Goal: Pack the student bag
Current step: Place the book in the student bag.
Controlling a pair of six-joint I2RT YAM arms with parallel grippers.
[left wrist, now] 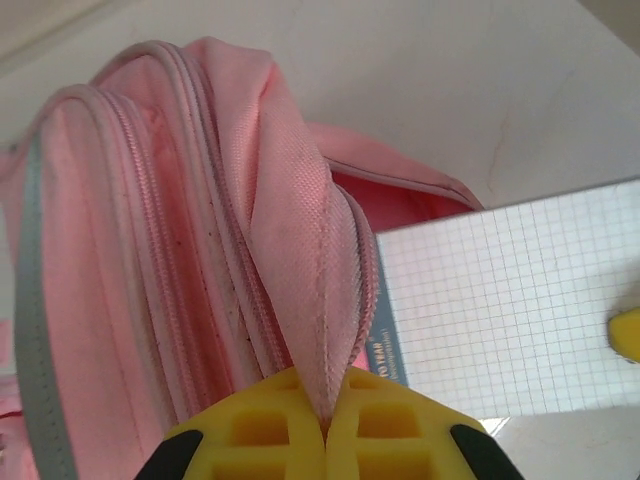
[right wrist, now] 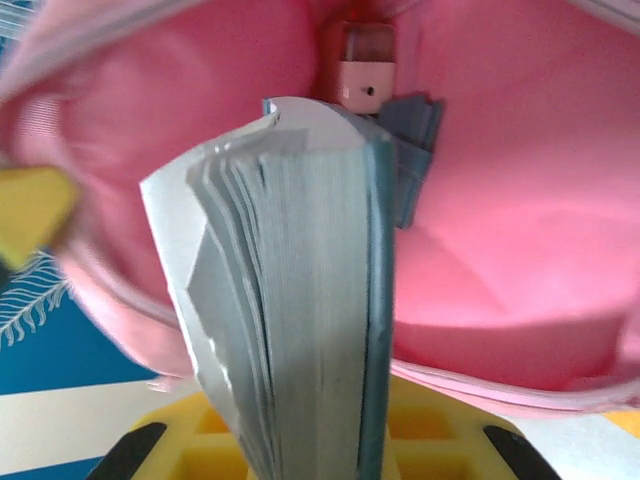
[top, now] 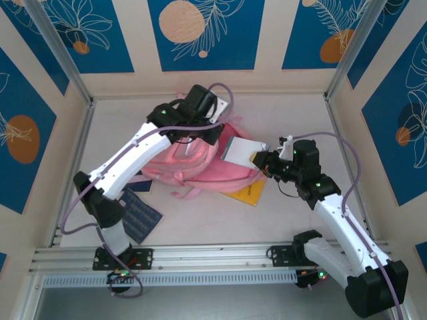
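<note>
The left fingers [left wrist: 265,432] are clenched on a raised fold of zip-edged fabric at the mouth of the large soft pink fabric student bag [left wrist: 150,260]. The bag lies in the middle of the pale surface [top: 287,113], between the two arms.

The right fingers [right wrist: 440,425] grasp a thick squared-paper notebook [right wrist: 300,320] by its near end. Its far end is at or just inside the mouth.

The step in hand appears to be insertion.
- Hold the fold high and taut so that the mouth gapes.
- Drive the notebook straight in, with its flat side parallel to the bag wall and clear of the zip teeth.

The fabric is limp and woven, with ribbed seams, so it is likely to sag if slackened. The notebook is stiff, with a wavy page block and a smooth gridded cover.
</note>
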